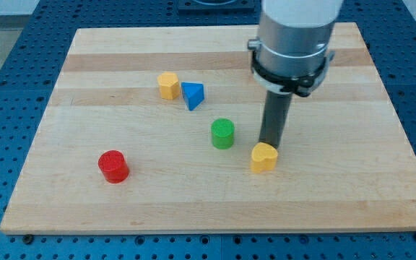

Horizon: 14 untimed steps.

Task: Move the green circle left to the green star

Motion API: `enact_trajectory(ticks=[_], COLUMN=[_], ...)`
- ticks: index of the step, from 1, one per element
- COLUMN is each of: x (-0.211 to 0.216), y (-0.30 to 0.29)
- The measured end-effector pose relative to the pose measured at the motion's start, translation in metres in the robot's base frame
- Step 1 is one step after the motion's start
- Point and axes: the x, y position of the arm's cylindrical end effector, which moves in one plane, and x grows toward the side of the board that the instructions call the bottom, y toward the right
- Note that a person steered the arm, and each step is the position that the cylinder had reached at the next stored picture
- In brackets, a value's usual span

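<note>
Resting my tip (269, 146) on the wooden board (352, 195), just above the yellow heart (263, 157) in the view. Possibly touching that heart; hard to say, with the block covering the rod's very end. Carrying no jaws at all, only a bare dark rod, so nothing open, nothing closed, nothing held.

Looking for the green circle (222, 134): near the board's middle, to the view's left of my tip and very slightly higher, apart from it with bare wood between. Round, hence no long axis to mind; liable to roll off the line of a push struck off-centre.

Turning on one relation, then: tip on the view's right side of the circle, which is not the proper side for a push toward the view's top. Needing, by this reckoning, to get round to the circle's lower side, then a push toward the view's top and slightly right, leaving the yellow heart behind.

Seeing no green star anywhere on the board; exact goal spot therefore not fixable from here. Noting a blue triangle (193, 95) and a yellow hexagon (168, 85) up and left of the circle, a red cylinder (113, 166) down and left, none squarely on that upward path.
</note>
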Motion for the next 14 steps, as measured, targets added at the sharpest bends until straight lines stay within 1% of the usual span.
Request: enact_trajectory(ticks=[3, 6, 10, 12, 14], x=[0.009, 0.009, -0.007, -0.015, -0.044], y=[-0.071, -0.091, -0.093, -0.07, -0.069])
